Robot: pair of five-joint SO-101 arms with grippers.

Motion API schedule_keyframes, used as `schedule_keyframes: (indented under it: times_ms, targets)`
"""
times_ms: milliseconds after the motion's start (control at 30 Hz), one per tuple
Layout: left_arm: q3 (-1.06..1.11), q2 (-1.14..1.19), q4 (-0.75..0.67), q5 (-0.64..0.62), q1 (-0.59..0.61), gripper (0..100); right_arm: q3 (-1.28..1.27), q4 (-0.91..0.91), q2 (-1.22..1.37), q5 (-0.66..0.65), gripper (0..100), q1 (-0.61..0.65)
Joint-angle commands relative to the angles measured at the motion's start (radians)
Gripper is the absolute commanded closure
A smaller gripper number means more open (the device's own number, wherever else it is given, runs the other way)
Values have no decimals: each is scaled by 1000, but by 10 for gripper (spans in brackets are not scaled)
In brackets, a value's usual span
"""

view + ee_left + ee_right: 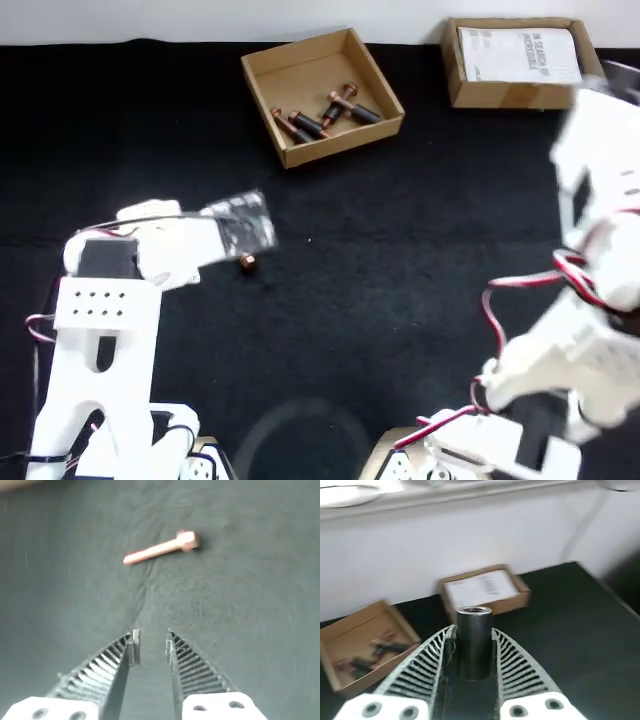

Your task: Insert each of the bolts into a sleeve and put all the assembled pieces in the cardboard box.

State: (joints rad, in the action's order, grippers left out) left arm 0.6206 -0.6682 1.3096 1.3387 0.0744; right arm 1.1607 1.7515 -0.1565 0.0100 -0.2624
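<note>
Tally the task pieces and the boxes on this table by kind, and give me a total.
Cardboard boxes: 2 (open box, box with a paper sheet)
Loose bolt: 1
Sleeve held in the right gripper: 1
Assembled pieces in the open box: 4, as far as they can be told apart
Total: 8

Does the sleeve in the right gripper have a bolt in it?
Empty: the sleeve shows an open top hole, and a bolt lies loose.

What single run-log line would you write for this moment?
left claw: open, loose bolt ahead | right claw: shut on sleeve, upright | cardboard box: assembled pieces inside
</note>
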Motion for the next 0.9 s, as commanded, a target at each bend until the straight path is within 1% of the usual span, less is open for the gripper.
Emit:
schedule_keyframes:
  times_ms: [0,100,133,167,267,433,500,633,733,800,867]
  targets:
    - [-81,-7,97,339,-21,893,-56,10,-97,-11,991,-199]
    - [-36,-5,103,609,22,893,-114,10,-165,-12,991,-332]
    - [-13,-5,104,666,24,893,-131,8,-186,-14,991,-371]
    - [15,-5,104,689,24,893,-147,8,-206,-23,991,-407]
    - [137,-5,77,681,-27,896,-180,8,-251,-89,991,-483]
    - [239,-5,-114,652,-114,893,-240,8,-285,-95,991,-535]
    - [277,-7,-150,646,-102,895,-257,8,-289,-97,991,-535]
    - [332,-13,-147,571,-73,895,-255,8,-289,-103,991,-536]
    - [325,-13,-173,566,-70,895,-255,8,-288,-103,991,-536]
    - [321,-7,-285,548,-107,896,-254,7,-288,-103,991,-527]
    - [358,-8,-445,445,-133,896,-254,-8,-288,-101,991,-527]
